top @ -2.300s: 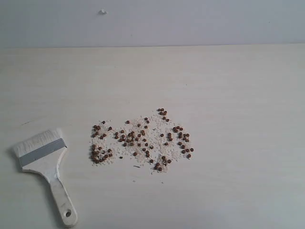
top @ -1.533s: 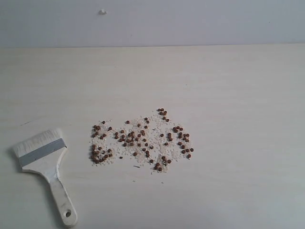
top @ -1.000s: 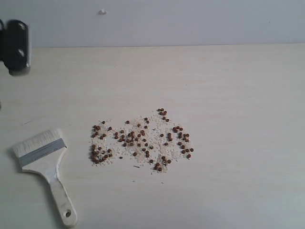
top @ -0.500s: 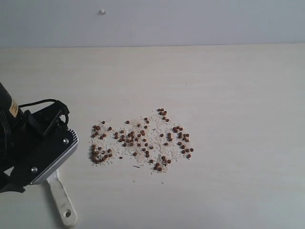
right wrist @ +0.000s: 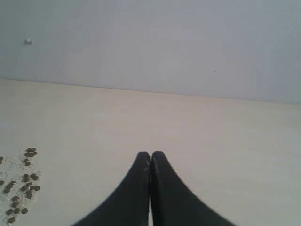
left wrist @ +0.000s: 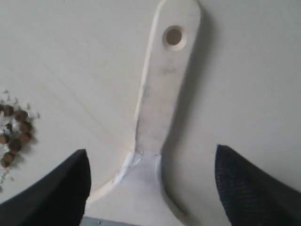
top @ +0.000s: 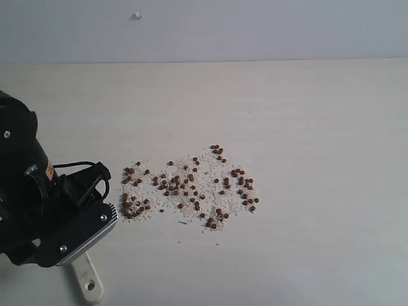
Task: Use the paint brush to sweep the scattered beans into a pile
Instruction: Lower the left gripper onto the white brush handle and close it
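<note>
pale paint brush (left wrist: 162, 94) with holed handle, left tool (left wrist: 150, 181) spread wide, right tool (right wrist: 150, 161) clenched

Nothing legible anywhere: no words, brands, numbers or signs. Just a small orange sticker (top: 48, 171) on the black arm (top: 25, 191) above the paint brush (top: 88, 284), too blurred and tiny to read.

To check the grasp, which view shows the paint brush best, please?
The left wrist view: the paint brush handle lies plainly between the open left gripper fingers. The exterior view shows only the handle end; the right wrist view, nothing.
</note>
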Motion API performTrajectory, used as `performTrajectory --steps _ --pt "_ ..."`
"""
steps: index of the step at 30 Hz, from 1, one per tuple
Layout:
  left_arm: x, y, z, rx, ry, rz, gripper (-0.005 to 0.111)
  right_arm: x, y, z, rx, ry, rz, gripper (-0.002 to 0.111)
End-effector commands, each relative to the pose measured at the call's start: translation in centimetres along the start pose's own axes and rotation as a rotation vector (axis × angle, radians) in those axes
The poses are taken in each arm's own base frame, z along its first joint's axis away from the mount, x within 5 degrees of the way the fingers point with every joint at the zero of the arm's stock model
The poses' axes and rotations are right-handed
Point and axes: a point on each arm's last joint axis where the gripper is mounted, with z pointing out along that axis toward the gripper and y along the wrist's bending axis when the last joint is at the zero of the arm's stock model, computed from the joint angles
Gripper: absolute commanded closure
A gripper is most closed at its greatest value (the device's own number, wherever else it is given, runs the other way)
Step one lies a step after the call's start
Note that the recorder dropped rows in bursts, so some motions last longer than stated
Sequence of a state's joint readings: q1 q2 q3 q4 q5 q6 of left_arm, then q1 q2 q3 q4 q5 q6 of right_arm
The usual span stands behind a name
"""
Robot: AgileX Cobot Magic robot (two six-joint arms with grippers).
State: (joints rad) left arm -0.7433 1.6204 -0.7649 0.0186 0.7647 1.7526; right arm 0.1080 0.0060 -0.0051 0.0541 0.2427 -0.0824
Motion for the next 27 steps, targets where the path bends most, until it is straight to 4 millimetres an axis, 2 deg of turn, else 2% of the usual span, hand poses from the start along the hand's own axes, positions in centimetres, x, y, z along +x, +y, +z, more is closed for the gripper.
performTrajectory --steps 1,6,10,16,23,27 --pt "-0.1 0.4 1.4 0.009 -0.005 0.025 0.038 0.1 0.0 0.0 0.005 -0.011 0.0 0.108" --pt "0.0 0.2 2.6 0.039 0.009 0.054 0.038 0.1 0.0 0.0 0.005 -0.011 0.0 0.108" --pt "0.2 -0.9 3.7 0.022 0.05 0.117 0.038 0.1 0.0 0.0 0.005 -0.011 0.0 0.108" --pt "0.2 -0.7 4.7 -0.16 0.073 0.117 0.038 0.1 0.0 0.0 0.005 -0.011 0.0 0.108" --pt "0.6 -1.6 5.0 -0.064 0.058 0.131 0.038 0.1 0.0 0.0 0.005 -0.011 0.0 0.108" --pt "0.5 -2.3 5.5 0.022 0.035 0.154 0.048 0.1 0.0 0.0 0.005 -0.011 0.0 0.108"
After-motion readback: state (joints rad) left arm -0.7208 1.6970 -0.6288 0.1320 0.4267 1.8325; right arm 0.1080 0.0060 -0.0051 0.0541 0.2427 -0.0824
